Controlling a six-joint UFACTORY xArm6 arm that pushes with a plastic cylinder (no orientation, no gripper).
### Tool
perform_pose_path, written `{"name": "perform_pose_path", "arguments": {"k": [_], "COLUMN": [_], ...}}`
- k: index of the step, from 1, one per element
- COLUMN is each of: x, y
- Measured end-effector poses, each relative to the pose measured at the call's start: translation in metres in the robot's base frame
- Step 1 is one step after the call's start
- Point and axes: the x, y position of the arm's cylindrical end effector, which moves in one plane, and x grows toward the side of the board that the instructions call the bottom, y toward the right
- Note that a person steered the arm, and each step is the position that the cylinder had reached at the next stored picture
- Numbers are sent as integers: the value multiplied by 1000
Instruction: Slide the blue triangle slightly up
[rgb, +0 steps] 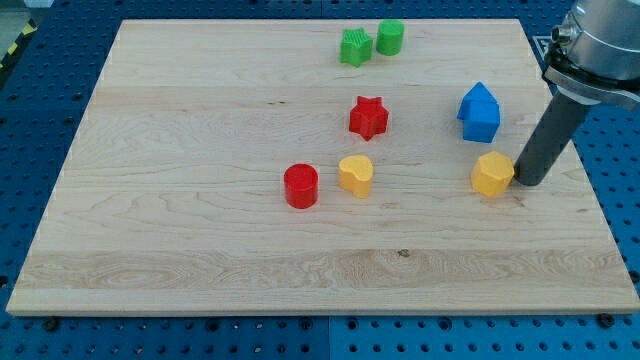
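Note:
The blue triangle block (479, 111) lies at the view's right, on the wooden board (180, 200). My tip (526, 183) rests on the board below and to the right of the blue block, right beside a yellow hexagon block (492, 174), on its right side. The rod rises from the tip toward the view's top right. I cannot tell whether the tip touches the yellow block.
A red star (368, 117) sits left of the blue block. A yellow heart-like block (355, 174) and a red cylinder (300, 186) lie near the middle. A green star (355, 47) and a green cylinder (390, 37) sit at the view's top.

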Motion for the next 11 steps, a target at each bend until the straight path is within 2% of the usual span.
{"name": "perform_pose_path", "arguments": {"k": [2,4,6,7,10,11], "x": [-8,-38,-107,-107,-107,-107], "y": [-36,34,43,39,-24,-26]}}
